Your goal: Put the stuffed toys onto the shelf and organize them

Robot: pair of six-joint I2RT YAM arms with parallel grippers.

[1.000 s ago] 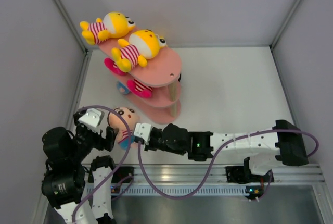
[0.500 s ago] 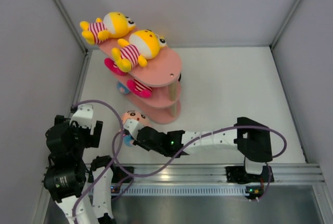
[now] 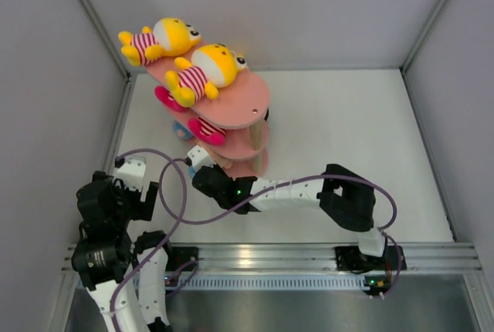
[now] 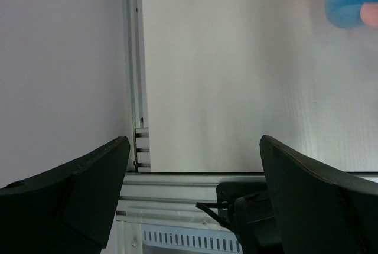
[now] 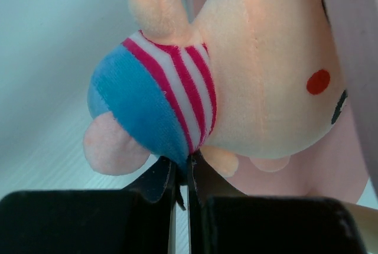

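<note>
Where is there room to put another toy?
On the shelf, the top board's right end is bare, beside the two yellow toys. The table between shelf and right wall is bare too. It is crowded at the shelf's near-left side, where pink toys lie under the top board and the right gripper holds a blue-shirted doll.

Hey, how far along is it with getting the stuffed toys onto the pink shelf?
Done: two yellow striped-shirt plush toys lie on the top board of the pink three-tier shelf; magenta plush shows on the board below. In hand: the right tool pinches a beige-headed, blue-shirted plush toy near the lower boards. Left: setting it down. The left tool is open, empty.
</note>
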